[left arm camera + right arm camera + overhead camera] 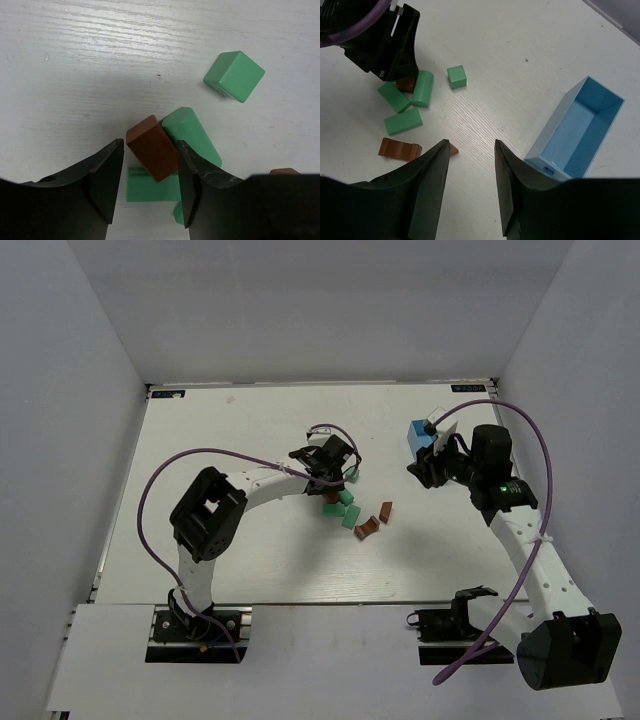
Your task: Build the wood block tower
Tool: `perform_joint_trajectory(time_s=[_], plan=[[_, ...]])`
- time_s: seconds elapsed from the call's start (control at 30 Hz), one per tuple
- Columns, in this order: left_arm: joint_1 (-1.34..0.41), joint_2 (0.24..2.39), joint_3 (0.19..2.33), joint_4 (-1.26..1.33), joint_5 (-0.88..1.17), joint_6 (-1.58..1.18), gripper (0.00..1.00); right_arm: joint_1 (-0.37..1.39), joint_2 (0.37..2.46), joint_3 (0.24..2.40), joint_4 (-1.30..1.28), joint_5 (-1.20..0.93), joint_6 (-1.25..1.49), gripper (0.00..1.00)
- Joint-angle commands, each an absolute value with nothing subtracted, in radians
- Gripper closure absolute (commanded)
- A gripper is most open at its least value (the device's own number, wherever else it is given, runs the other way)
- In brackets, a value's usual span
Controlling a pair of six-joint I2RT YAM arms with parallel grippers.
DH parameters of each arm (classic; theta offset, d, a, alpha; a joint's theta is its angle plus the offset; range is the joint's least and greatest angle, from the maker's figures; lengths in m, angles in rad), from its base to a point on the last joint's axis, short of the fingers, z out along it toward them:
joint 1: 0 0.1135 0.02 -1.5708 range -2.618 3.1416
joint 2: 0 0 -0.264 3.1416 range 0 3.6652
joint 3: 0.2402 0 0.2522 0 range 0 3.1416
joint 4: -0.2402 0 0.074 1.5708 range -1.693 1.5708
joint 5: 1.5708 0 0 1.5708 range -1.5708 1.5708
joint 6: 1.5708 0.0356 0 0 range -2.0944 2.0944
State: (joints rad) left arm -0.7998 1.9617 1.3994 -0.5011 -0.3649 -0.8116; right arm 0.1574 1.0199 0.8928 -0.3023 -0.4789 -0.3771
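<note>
**Desk:** Top view, what's the line?

**Photographer:** Over mid-table, the left claw [328, 468] hangs above the loose wood blocks [345, 508], scattered under it and just nearer the bases. No tower stands yet. The right claw [425, 462] sits beside a blue box [418, 435]. The stickers [165, 393] at the far corners of the table [250, 560] are too small to read.

**Desk:** Left wrist?

**Photographer:** The jaws straddle a brown block [152, 150], which lies skewed between them with little room on either side. I cannot tell whether they pinch it yet. A rounded green block [192, 135] touches it by the right-hand finger, and a green cube [234, 76] sits ahead. It is likely light, rigid, smooth-painted wood. It is best taken by its flat long faces, or it may twist. No lettering.

**Desk:** Right wrist?

**Photographer:** The jaws are parted with nothing between them. The blocks lie ahead to the left, the box to the right. No writing.
</note>
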Motion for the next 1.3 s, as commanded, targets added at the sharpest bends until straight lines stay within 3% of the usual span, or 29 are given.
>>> perform_joint_trajectory(time_s=[0.0, 0.6, 1.0, 1.27], plan=[[-0.796, 1.970, 1.396, -0.500, -0.390, -0.821, 0.43, 0.153, 0.996, 0.893, -0.264, -0.497, -0.379, 0.52], [-0.796, 1.988, 1.405, -0.520, -0.390, -0.830, 0.42, 0.147, 0.991, 0.888, -0.265, -0.506, -0.382, 0.52], [-0.796, 1.968, 1.374, -0.529, -0.399, -0.830, 0.51, 0.146, 0.991, 0.888, -0.268, -0.512, -0.380, 0.52], [-0.787, 1.939, 1.344, -0.529, -0.399, -0.811, 0.50, 0.144, 0.989, 0.887, -0.265, -0.515, -0.383, 0.52]])
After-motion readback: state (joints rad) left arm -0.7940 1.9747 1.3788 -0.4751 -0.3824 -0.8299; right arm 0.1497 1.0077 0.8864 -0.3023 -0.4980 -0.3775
